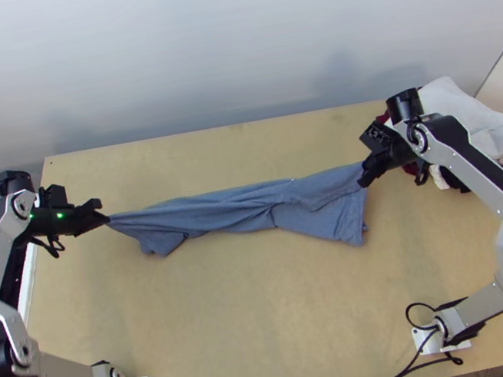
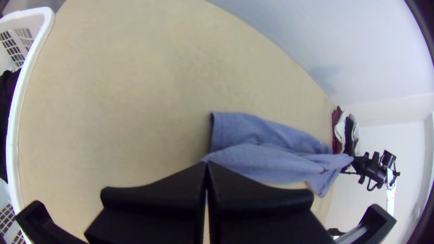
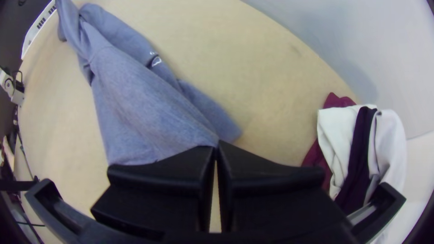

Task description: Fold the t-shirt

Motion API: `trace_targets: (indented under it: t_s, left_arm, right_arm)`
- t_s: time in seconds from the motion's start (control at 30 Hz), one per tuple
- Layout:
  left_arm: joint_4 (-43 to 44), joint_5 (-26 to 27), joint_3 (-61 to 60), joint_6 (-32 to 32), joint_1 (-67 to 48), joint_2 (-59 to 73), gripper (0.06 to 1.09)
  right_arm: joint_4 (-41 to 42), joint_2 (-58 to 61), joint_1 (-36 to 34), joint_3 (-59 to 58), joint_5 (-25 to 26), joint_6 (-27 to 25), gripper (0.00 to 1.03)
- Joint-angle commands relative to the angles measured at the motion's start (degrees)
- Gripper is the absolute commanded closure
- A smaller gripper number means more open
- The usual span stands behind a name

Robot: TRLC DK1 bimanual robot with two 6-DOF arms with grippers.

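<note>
Blue t-shirt point(image 1: 239, 208) is strung across the far half of the wooden table point(image 1: 235, 316), between the two grippers, long and narrow, with creases running lengthwise. Left gripper point(image 1: 105, 213) is closed on the shirt's left end, which narrows to a point at the fingertips; just inboard, a loose flap sags toward the table's near edge. Right gripper point(image 1: 363, 178) is closed too, pinching the top corner of the right end; cloth fans out wider there, with a loose corner angled toward the near edge. Between them the fabric is bunched and looks twisted around the middle, so it's neither spread flat nor in a clean fold. Right wrist view has a small white mark point(image 3: 156, 60) on the part of the shirt along its far side. Can't tell how much of the cloth touches the table. White basket point(image 2: 13, 135) sits at the table's left edge, dark cloth point(image 2: 6, 113) inside. Clothes pile at the table's far right, beyond the right gripper: maroon garment point(image 3: 335, 101), white garment point(image 3: 334, 129), dark garment point(image 3: 359, 153) and pale grey garment point(image 3: 391, 140), side by side and overlapping.
</note>
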Motion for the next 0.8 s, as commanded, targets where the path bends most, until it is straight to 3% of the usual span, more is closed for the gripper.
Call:
trace_targets:
  t_s: [0.0, 0.27, 0.33, 0.43, 0.47, 0.53, 0.6, 0.63, 0.77]
  left_arm:
    - [-0.36, -2.65, 3.96, 1.42, 3.72, 9.05, 1.03]
    - [-1.5, -2.82, 3.96, 0.89, -1.11, 13.63, 1.02]
    - [-1.5, -2.82, 4.31, -0.08, -3.22, 15.21, 0.91]
    - [-1.5, -2.29, 5.98, -2.19, -5.86, 17.67, 0.64]
    - [-1.5, -2.12, 6.42, -2.54, -6.65, 17.67, 0.54]
    - [-1.5, -1.77, 7.91, -4.03, -7.79, 17.67, 0.33]
    - [-1.68, -1.59, 9.23, -5.44, -8.41, 16.35, 0.19]
    - [-1.59, -1.59, 9.67, -6.06, -8.59, 15.21, 0.15]
    - [-2.38, -1.77, 10.55, -6.93, -7.62, 10.2, 0.15]
  right_arm:
    - [2.45, 5.2, -4.46, 0.02, -0.04, -1.03, 1.0]
    - [6.58, 8.37, -0.59, -3.76, -0.04, 0.91, 1.0]
    - [7.63, 9.25, 1.17, -4.29, -0.04, 1.79, 1.0]
    - [9.48, 11.0, 2.75, -4.46, 0.05, 3.02, 0.96]
    - [9.65, 11.62, 2.84, -4.29, 0.05, 3.02, 0.9]
    - [10.27, 12.23, 2.66, -3.67, 0.05, 3.98, 0.63]
    - [10.36, 11.79, 1.78, -2.35, 0.05, 5.21, 0.16]
    - [10.09, 11.79, 1.43, -1.03, 0.05, 5.92, 0.02]
    - [7.11, 8.02, -0.94, 2.04, 0.13, 6.27, 0.03]
